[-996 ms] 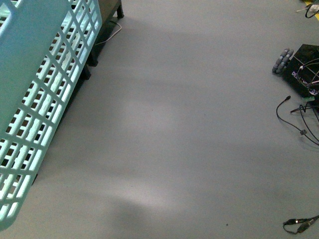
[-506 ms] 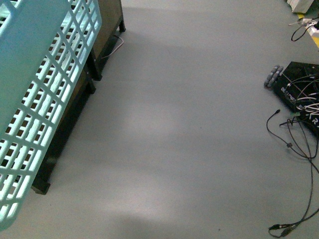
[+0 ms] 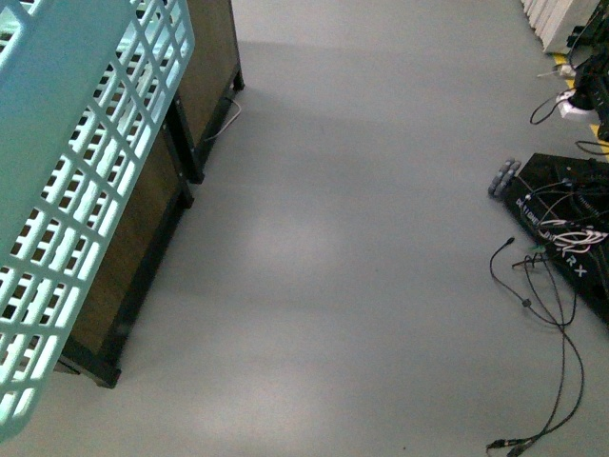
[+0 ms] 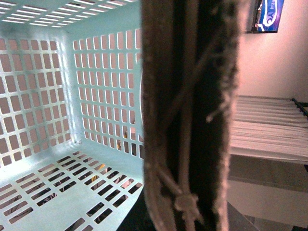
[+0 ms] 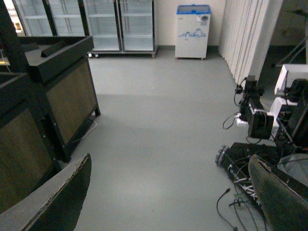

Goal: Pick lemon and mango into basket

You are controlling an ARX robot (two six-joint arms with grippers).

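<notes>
In the front view, a pale blue plastic lattice basket [image 3: 76,190] fills the left side of the frame. Its visible wall slants from the top edge down to the lower left corner, so its long axis runs nearly top to bottom. Just right of it and partly behind it stand two dark brown wooden cabinets with black frames [image 3: 205,86]. Bare grey floor [image 3: 362,248] takes the middle. At the right edge lies a flat black base with small grey wheels [image 3: 561,205]. It carries white lettering too small to read, and thin black cables [image 3: 561,333] trail from it toward the lower right.

The left wrist view looks into the basket, showing its slotted bottom and two walls meeting at a corner at the left of the frame. A blurred dark brown upright strip with a knotted cord [image 4: 190,115] covers the centre. How the left gripper stands cannot be told. At the upper right, a blue sign [image 4: 267,14] has writing that is not legible.

In the right wrist view, glass-door fridges [image 5: 101,24] line the top left. A white chest freezer with a blue lid [image 5: 192,29] bears a blue mark that cannot be read. The right gripper [image 5: 168,159] has its fingers spread wide, with nothing between them.
</notes>
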